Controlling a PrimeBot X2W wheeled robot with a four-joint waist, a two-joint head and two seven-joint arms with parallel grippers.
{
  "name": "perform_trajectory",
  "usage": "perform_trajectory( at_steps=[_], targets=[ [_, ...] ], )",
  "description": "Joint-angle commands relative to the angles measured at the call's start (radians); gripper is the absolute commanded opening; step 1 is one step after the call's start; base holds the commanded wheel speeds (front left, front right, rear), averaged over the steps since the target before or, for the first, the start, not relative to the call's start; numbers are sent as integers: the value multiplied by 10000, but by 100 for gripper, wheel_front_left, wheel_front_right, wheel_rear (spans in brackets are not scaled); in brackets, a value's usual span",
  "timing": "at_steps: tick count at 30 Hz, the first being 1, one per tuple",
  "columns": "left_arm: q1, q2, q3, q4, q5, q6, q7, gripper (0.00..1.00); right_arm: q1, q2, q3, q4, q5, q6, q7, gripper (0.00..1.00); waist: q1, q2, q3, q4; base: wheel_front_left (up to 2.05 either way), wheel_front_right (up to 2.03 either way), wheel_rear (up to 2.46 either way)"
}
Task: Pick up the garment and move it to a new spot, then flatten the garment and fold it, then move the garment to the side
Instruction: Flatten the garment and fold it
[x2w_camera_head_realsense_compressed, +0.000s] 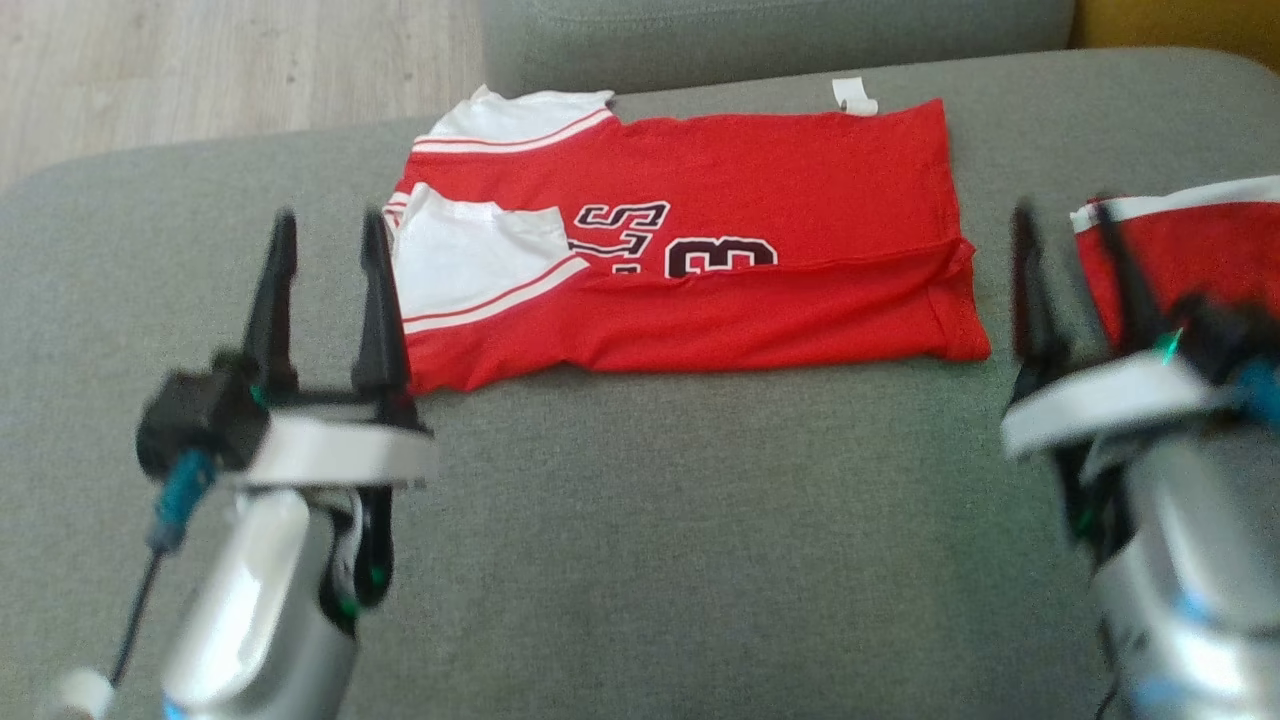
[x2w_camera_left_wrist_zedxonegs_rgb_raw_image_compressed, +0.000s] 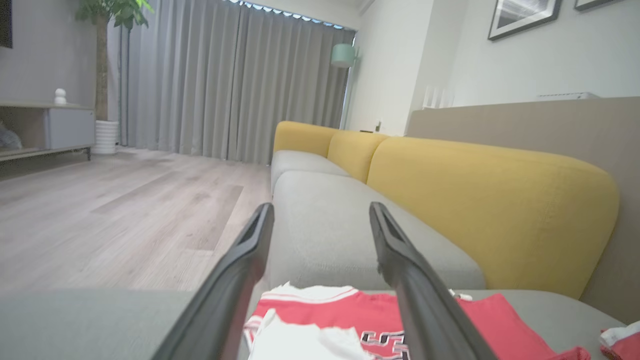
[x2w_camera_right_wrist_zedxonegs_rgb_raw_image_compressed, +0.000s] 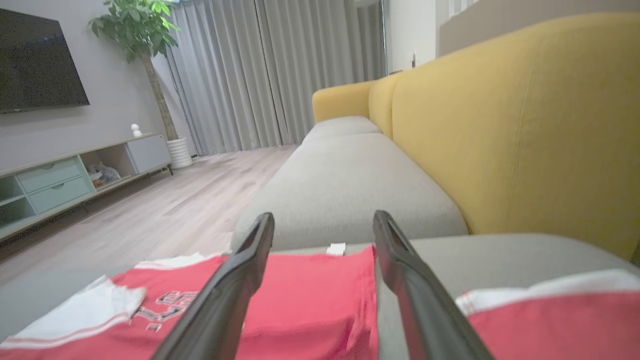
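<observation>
Two grippers stand open: left gripper (x2w_camera_head_realsense_compressed: 328, 240) lower left, right gripper (x2w_camera_head_realsense_compressed: 1062, 215) lower right, jersey (x2w_camera_head_realsense_compressed: 760, 200) folded flat upper centre.

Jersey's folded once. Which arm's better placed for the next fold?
Probably left. The left tool, open, sits right at the sleeve end of the jersey. The right tool, also open, sits past the hem, beside the red shorts.

left gripper (x2w_camera_head_realsense_compressed: 328, 222) and right gripper (x2w_camera_head_realsense_compressed: 1062, 215): long tapered black fingers, white wrist bands, silvery forearms (x2w_camera_head_realsense_compressed: 250, 610); seemingly a teal-sleeved cable (x2w_camera_head_realsense_compressed: 180, 495) at left wrist's eight o'clock.
</observation>
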Motion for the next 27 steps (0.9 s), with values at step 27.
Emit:
perform_trajectory(
  at_steps=[27],
  targets=[
    [-904, -139, 1462, 4923, 886, -40, 1633, 100, 1882, 1598, -434, -2566, -870, -7, 107, 100, 3, 0, 1497, -955, 0, 0, 0]
  ],
)
